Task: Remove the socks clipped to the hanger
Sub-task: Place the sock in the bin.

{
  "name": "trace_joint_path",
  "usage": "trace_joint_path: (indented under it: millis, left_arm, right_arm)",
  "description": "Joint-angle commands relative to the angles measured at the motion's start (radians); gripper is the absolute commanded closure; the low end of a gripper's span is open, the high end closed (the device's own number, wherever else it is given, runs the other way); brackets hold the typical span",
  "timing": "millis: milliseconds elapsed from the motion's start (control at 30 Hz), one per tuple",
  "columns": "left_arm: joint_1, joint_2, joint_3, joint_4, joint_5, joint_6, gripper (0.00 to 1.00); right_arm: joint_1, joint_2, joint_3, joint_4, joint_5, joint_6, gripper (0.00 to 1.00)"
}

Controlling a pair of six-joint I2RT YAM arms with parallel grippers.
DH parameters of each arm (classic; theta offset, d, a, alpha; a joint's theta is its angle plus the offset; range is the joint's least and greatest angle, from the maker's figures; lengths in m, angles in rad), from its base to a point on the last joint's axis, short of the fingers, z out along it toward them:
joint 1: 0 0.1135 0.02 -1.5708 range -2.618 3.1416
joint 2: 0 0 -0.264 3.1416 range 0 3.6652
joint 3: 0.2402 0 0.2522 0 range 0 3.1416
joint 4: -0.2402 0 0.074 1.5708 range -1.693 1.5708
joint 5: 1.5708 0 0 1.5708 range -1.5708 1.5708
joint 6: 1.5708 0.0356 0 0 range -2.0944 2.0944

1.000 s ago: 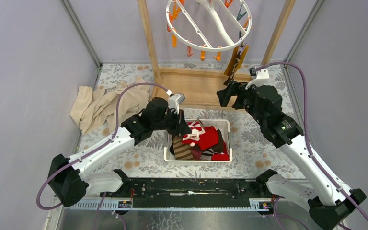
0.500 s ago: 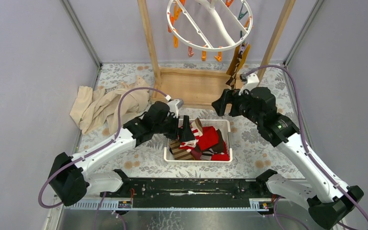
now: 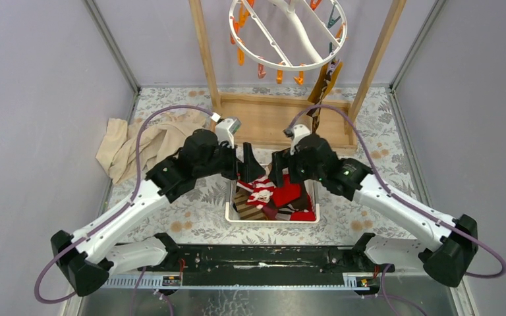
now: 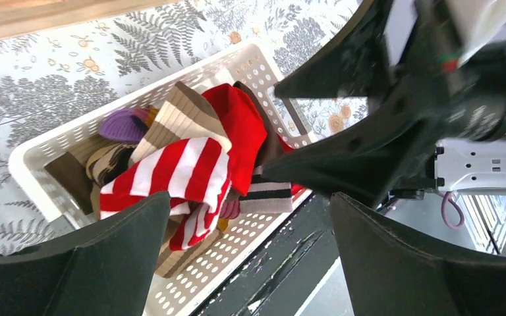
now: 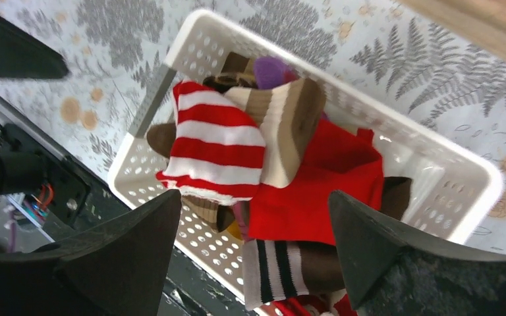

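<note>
Above the socks (image 4: 171,171), left tool (image 4: 249,204) and right tool (image 5: 255,197) gape empty.

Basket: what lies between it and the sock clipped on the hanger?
Top view: the wooden rack base and floral table cover, partly under the right arm.

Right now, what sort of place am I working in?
Probably a lab booth staged as a laundry corner: plain grey walls, a clip hanger on a wooden rack, socks in a white basket.

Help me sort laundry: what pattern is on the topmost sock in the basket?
The sock has red and white stripes, clearest in the right wrist view.
</note>
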Motion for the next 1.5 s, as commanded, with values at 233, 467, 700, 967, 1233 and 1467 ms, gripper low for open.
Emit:
trace_joint_path:
  millis: [233,467,700,967,1233,1467]
  left_arm:
    - [-0.011,-0.222,-0.161,-0.085,-0.048,-0.086,0.01]
    - [-0.012,-0.254,-0.169,-0.122,-0.033,-0.077,0.01]
    - [-0.012,-0.260,-0.154,-0.121,-0.042,-0.060,0.01]
    - [-0.013,-0.302,-0.139,-0.121,-0.072,-0.059,0.01]
    - [-0.011,-0.299,-0.106,-0.107,-0.063,-0.032,0.01]
    - [-0.013,-0.325,-0.130,-0.110,0.005,-0.011,0.01]
  right_arm:
    - [0.196,0.291,-0.025,-0.001,0.311,0.136,0.12]
    - [0.268,0.487,-0.111,0.087,0.328,0.232,0.13]
    - [0.314,0.497,-0.065,0.040,0.354,0.246,0.12]
    - [0.317,0.320,0.144,-0.152,0.352,0.176,0.09]
    - [0.316,0.221,0.232,-0.203,0.230,0.098,0.07]
    - [0.316,0.114,0.204,-0.239,0.205,0.105,0.05]
